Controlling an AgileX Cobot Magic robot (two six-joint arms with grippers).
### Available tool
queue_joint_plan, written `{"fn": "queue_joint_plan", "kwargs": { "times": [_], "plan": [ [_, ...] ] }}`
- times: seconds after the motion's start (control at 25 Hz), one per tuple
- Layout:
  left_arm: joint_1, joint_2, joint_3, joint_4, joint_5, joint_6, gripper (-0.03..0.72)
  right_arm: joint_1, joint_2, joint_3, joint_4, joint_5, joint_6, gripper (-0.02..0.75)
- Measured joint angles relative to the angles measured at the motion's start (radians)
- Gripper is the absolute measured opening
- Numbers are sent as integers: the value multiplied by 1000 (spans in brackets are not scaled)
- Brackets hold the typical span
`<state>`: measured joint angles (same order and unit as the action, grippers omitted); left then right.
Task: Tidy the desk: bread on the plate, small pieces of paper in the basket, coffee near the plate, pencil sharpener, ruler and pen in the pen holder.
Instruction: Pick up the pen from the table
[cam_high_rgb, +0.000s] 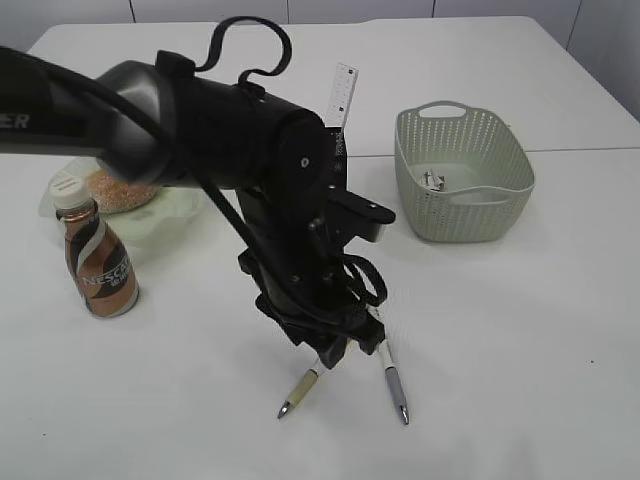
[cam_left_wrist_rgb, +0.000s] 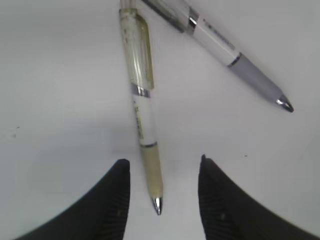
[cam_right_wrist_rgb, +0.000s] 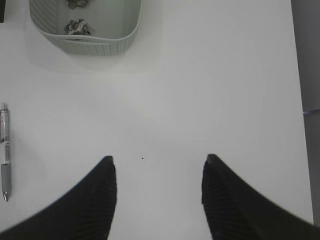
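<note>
Below my left gripper (cam_left_wrist_rgb: 162, 197), fingers apart, the yellow pen (cam_left_wrist_rgb: 142, 112) lies on the desk (cam_high_rgb: 500, 350), its tip between them; the grey pen (cam_left_wrist_rgb: 225, 50) lies just beside it. Right gripper (cam_right_wrist_rgb: 157, 197): fingers apart, empty. Risk: I judge that closing near the tapered tip could squirt the pen out or nudge its neighbour.

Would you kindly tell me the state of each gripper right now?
Left gripper: open, fingers either side of the beige-grip pen, not holding it.
Right gripper: open, empty above the desk.
</note>
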<state>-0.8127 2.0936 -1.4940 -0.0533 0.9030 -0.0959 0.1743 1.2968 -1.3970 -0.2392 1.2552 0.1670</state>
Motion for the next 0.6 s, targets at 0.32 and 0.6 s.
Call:
{"fn": "queue_joint_plan", "kwargs": {
  "times": [0.32,0.6],
  "plan": [
    [0,64,-29,4,-47,2,328,0,0,0,0,0,0,405],
    [0,102,-78,15,-47,2,298,0,0,0,0,0,0,405]
  ]
}}
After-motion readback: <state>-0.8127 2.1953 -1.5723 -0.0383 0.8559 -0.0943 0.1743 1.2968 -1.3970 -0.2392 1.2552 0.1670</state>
